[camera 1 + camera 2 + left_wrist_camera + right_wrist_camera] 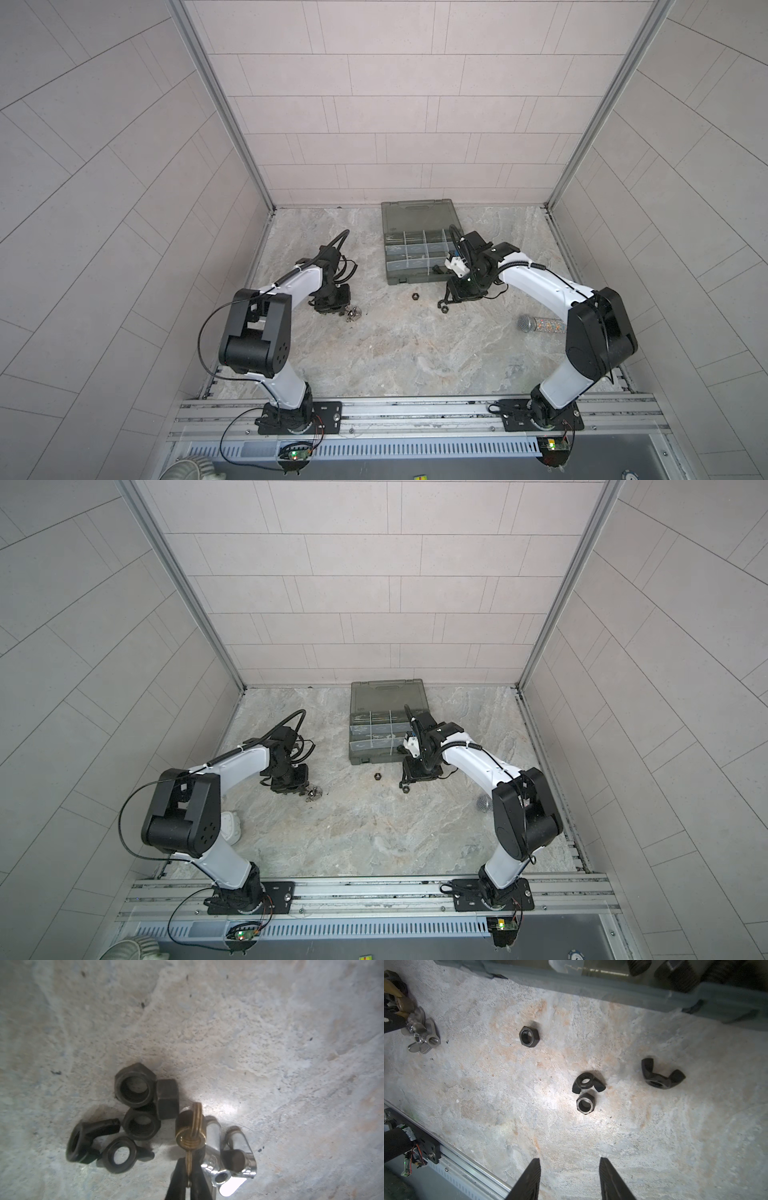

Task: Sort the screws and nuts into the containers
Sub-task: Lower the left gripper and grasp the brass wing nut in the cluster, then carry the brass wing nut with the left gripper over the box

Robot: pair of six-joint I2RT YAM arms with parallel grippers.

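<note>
Marble tabletop (395, 353) fills my feeds. Left wrist view shows my left gripper (188, 1167) clamped on a brass wing nut (190, 1132) by its wing (top views hide this). My right gripper (569, 1178) gapes empty, with black nuts (591, 1098) ahead of its fingers.

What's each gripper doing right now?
Left gripper: closed on one wing of a brass wing nut.
Right gripper: open, holding nothing.

Your left arm (299, 278) and right arm (536, 282) wear glossy white shells, black joint housings and looping black cables; the black ribbed fingers (529, 1180) taper.
</note>
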